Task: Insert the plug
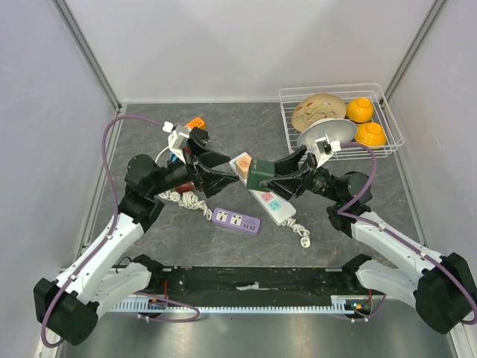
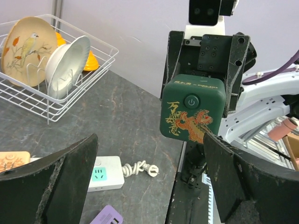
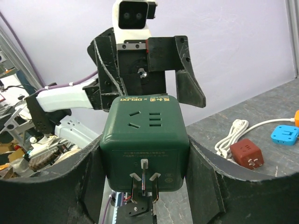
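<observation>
Transport step: clamped on green cube plug (image 3: 145,130) with right pincer (image 3: 145,186) above surface's middle; spread wide, empty, at left pincer (image 2: 149,182). Next: left pincer takes plug from right pincer.

Light was bright, even and diffuse, falling from overhead; the pale walls (image 1: 246,45) showed no hot spots. On the dark table (image 1: 246,123) the shadows were soft and short, pooled just under the arms. The metal strip (image 1: 261,332) at the near edge carried a dull sheen (no hard glare).

In the left wrist view the fingers (image 2: 60,186) of the left gripper (image 2: 150,137) were dark and slightly soft. The green cube (image 2: 191,114) stood sharp, its gold print legible, and the white bowl (image 2: 70,60) had a mild highlight. In the right wrist view the background clutter (image 3: 28,144) was blurred. From above, the wide lens splayed the frame posts (image 1: 89,52) toward the corners.
</observation>
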Controlling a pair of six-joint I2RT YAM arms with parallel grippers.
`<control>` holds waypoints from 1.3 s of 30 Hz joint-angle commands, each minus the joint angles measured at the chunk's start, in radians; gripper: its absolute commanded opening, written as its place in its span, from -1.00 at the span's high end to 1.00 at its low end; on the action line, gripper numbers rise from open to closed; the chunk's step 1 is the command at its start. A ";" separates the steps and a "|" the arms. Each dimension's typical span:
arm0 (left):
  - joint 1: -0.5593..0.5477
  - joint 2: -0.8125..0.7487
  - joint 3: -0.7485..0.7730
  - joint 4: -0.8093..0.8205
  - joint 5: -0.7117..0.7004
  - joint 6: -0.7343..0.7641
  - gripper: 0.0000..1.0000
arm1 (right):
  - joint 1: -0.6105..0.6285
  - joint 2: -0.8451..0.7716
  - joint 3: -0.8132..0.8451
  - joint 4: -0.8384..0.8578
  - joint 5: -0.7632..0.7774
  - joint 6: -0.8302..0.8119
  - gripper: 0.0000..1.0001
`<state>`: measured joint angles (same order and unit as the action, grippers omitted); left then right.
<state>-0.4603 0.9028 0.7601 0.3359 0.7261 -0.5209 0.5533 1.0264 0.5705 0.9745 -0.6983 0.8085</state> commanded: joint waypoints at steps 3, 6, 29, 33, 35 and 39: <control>-0.014 0.039 0.031 0.167 0.078 -0.108 -0.99 | -0.001 0.011 0.002 0.130 -0.033 0.061 1.00; -0.035 0.064 0.053 0.186 0.087 -0.120 -0.99 | -0.001 0.029 0.003 0.150 -0.049 0.077 1.00; -0.150 0.157 0.139 0.134 0.064 -0.085 -0.72 | -0.001 0.066 -0.015 0.188 -0.063 0.090 1.00; -0.166 0.171 0.145 0.124 0.062 -0.079 -0.58 | 0.000 0.069 -0.021 0.188 -0.060 0.086 1.00; -0.176 0.173 0.150 0.100 0.056 -0.064 -0.54 | 0.000 0.069 -0.023 0.188 -0.058 0.084 1.00; -0.189 0.176 0.153 0.060 0.044 -0.041 -0.53 | -0.001 0.067 -0.023 0.188 -0.055 0.080 1.00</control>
<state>-0.6323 1.0767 0.8688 0.4339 0.7826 -0.6044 0.5533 1.0954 0.5472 1.0904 -0.7563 0.8948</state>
